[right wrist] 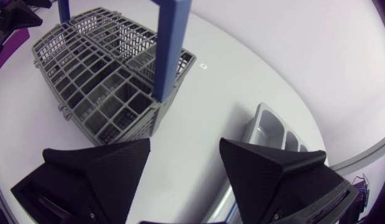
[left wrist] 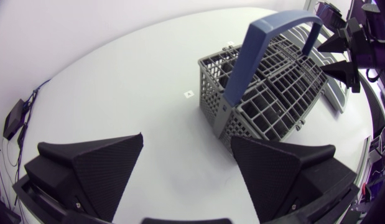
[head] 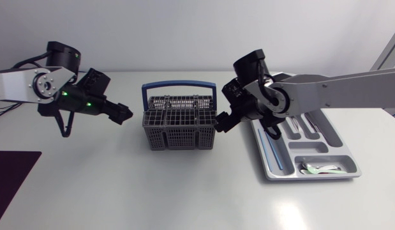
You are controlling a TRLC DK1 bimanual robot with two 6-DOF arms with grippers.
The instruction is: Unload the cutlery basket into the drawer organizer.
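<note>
Landmark: cutlery basket [head: 179, 121], grey mesh with a blue hoop handle [head: 178, 84], standing upright mid-counter [head: 152, 191].

Left claw [head: 124, 114]: on the left-arm side of the basket, near its end wall and apart from it, pointing at the basket. In the left wrist view the claw [left wrist: 187, 140] has its fingers spread wide with nothing between them. The basket [left wrist: 273, 93] sits ahead of it, offset toward one finger, with bare counter in the gap.

Right claw [head: 221, 122]: at the opposite end of the basket, just beside the wall. Cannot tell whether it touches. In the right wrist view the claw [right wrist: 185, 143] is also spread and grips nothing. The basket [right wrist: 99, 81] lies ahead, toward one finger, with its corner close to that fingertip. The handle upright rises straight ahead of the gap.

Each wrist view shows the other claw beyond the far end of the basket: right claw [left wrist: 338, 57], left claw [right wrist: 18, 12].

Drawer organizer [head: 309, 150]: grey tray flat on the counter, on the right-arm side of the basket, partly under the right arm. Its corner [right wrist: 267, 127] shows beside the right claw's other finger. Pale utensils [head: 321, 168] lie in its crosswise end compartment.
</note>
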